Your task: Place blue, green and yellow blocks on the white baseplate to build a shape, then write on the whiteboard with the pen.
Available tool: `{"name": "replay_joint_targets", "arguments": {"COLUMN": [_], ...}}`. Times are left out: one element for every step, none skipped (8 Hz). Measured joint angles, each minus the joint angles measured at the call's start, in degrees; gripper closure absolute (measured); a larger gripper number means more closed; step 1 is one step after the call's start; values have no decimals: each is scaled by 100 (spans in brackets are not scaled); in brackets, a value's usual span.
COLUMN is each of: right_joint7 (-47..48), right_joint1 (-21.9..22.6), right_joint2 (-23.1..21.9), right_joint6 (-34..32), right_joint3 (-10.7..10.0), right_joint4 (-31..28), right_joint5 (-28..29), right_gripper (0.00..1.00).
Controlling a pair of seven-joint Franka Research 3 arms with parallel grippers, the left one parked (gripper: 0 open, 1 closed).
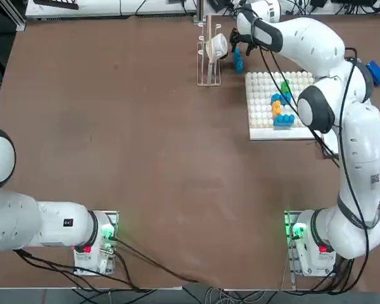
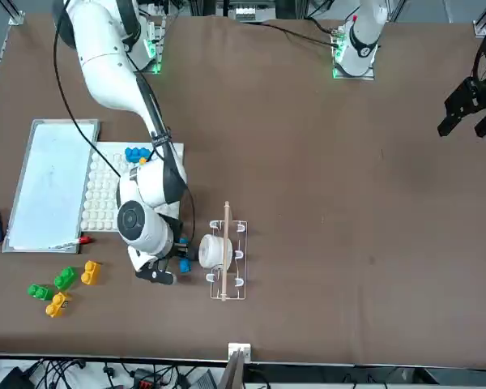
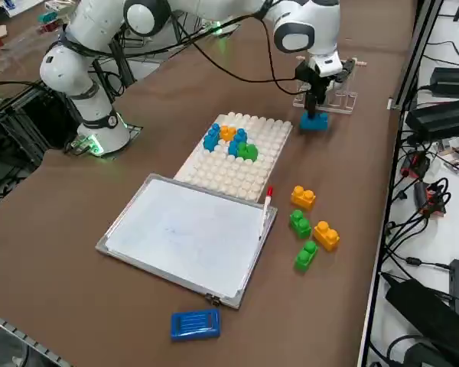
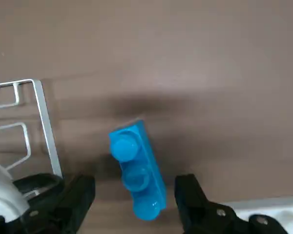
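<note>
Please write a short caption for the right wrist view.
Open right gripper, jaws either side of a blue block on the table.

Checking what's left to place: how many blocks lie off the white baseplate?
5: two green blocks, two yellow blocks beside the whiteboard, one blue block under the open right gripper. None looks hidden.

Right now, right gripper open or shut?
Open. Right gripper fingers stand apart on either side of the blue block on the table, not touching it.
</note>
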Motion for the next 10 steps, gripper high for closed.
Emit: {"name": "replay_joint_targets", "arguments": {"right_joint7": [-4, -27, -84, -162, -242, -284, -306, -314, -329, -343], "right_joint1": [49, 98, 144, 175, 177, 177, 182, 184, 184, 183], "right_joint2": [33, 89, 148, 182, 189, 190, 192, 198, 210, 216], "right_joint6": [51, 103, 178, 261, 305, 325, 334, 344, 373, 384], "right_joint3": [0, 0, 0, 0, -4, -5, -5, -5, -5, -5], "right_joint4": [2, 5, 6, 10, 29, 54, 63, 66, 66, 67], "right_joint5": [-199, -429, -582, -636, -653, -654, -654, -654, -654, -654], "right_gripper": [0, 0, 0, 0, 1, 3, 4, 8, 11, 11]}}
